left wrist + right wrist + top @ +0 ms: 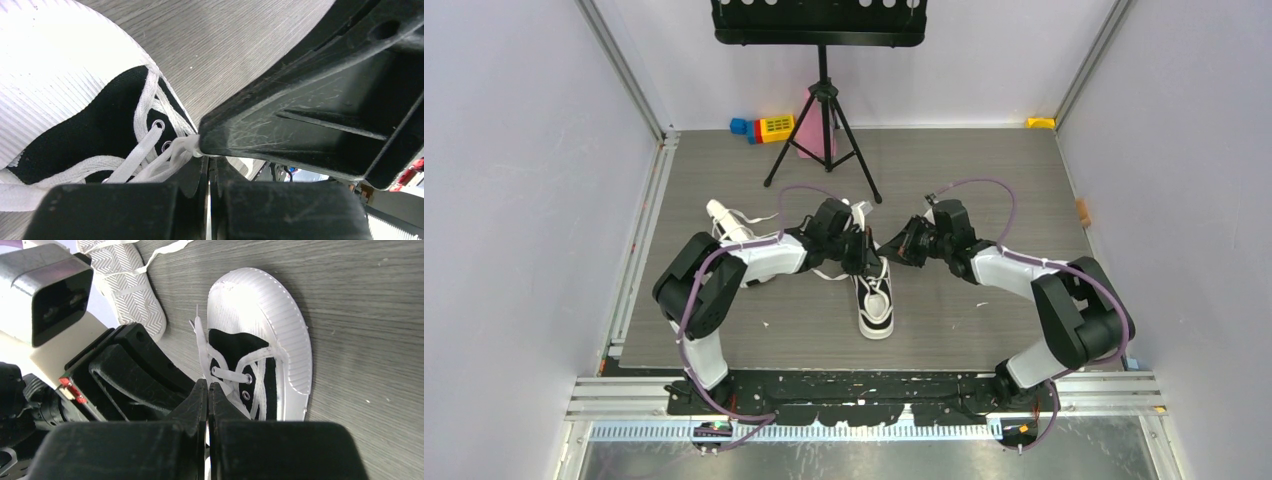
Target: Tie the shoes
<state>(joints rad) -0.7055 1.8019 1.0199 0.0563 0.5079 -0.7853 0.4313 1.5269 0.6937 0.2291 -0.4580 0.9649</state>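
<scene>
An upright black canvas sneaker (876,305) with a white rubber toe cap stands mid-way on the grey wood-grain tabletop (994,310), toe to the far edge, with bare board to its right. Above its tongue the left gripper (208,162) and right gripper (208,387) meet, both clenched. Its flat white laces (150,150) bunch at their tips; which gripper pinches them is unclear. The second sneaker (727,222) lies left of it, sole showing.

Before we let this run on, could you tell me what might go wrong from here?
1. The left gripper and right gripper are shut close together over the laces; they may collide, or a lace may slip.
2. The shoe stands unrestrained on the table, so a pull could drag or tip it.
3. The other shoe lies sole up beside the left arm, laces loose; the arm might snag them.
</scene>
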